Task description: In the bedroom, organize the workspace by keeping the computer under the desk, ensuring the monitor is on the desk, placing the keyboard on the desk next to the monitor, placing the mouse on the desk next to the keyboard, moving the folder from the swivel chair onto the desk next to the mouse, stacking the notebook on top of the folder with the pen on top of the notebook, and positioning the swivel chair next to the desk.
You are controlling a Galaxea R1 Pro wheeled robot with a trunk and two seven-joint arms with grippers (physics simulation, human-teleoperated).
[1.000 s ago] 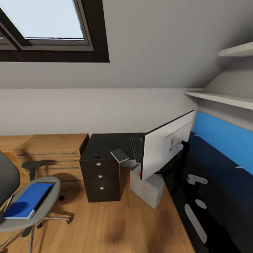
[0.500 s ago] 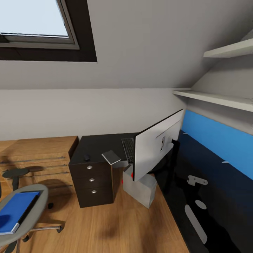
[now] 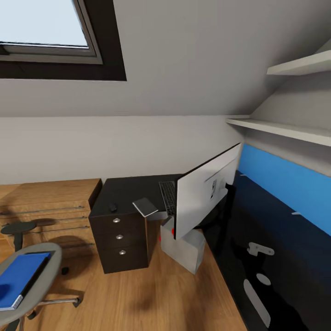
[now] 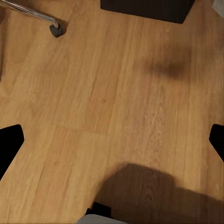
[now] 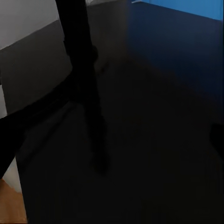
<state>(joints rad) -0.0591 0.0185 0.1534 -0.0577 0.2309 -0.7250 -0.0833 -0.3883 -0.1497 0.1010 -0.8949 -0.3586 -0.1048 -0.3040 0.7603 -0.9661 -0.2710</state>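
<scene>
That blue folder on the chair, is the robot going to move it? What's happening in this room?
Right now nothing is being held. The blue folder lies on the seat of the swivel chair, away from the desk. On the desk stand the monitor, with the keyboard beside it and the small mouse further along. The grey computer sits on the floor under the desk. The folder hasn't been moved onto the desk yet.

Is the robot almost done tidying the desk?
Not yet. The monitor, keyboard and mouse sit on the desk, with the computer underneath. The blue folder still lies on the swivel chair, away from the desk. Nothing looks in hand.
</scene>
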